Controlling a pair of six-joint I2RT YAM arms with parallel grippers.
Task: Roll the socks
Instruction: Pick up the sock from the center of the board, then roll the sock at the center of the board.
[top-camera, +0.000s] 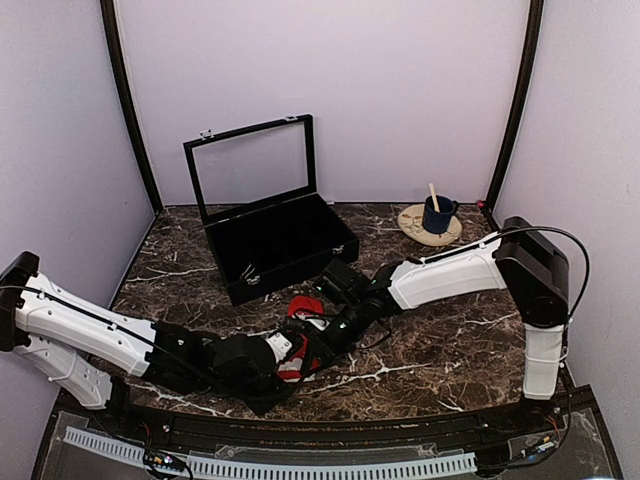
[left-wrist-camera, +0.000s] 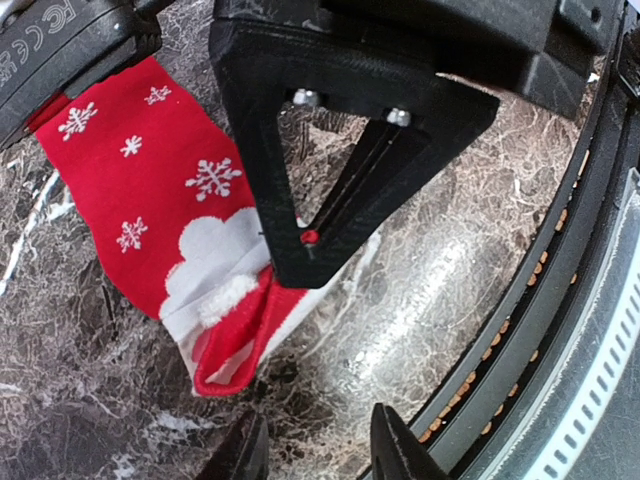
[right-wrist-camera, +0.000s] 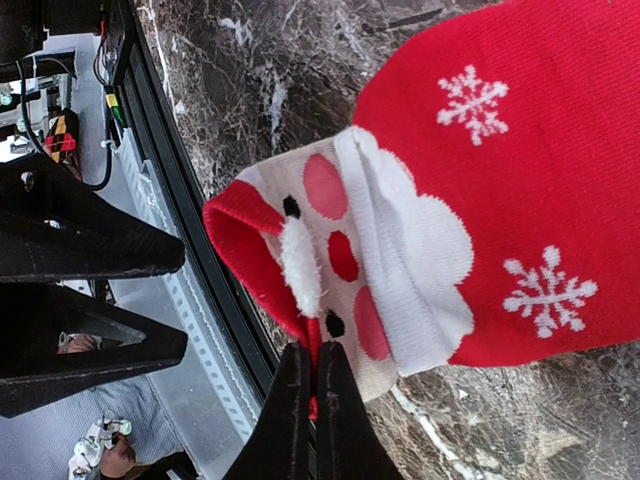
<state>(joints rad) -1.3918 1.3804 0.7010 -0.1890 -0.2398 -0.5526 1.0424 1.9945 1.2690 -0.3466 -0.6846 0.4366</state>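
A red sock (left-wrist-camera: 140, 190) with white snowflakes and a white band lies on the marble table. It also shows in the right wrist view (right-wrist-camera: 500, 160) and in the top view (top-camera: 304, 307). My right gripper (right-wrist-camera: 313, 350) is shut on the edge of the sock's red cuff and holds that end slightly lifted; it is at the table's front middle (top-camera: 312, 348). My left gripper (left-wrist-camera: 318, 415) is open and empty, just in front of the cuff, near the front rail (top-camera: 285, 360). I cannot tell if a second sock lies under this one.
An open black case (top-camera: 275, 245) stands behind the socks at the middle left. A blue mug (top-camera: 437, 214) with a stick stands on a round plate at the back right. The table's black front rail (left-wrist-camera: 560, 300) runs close to both grippers.
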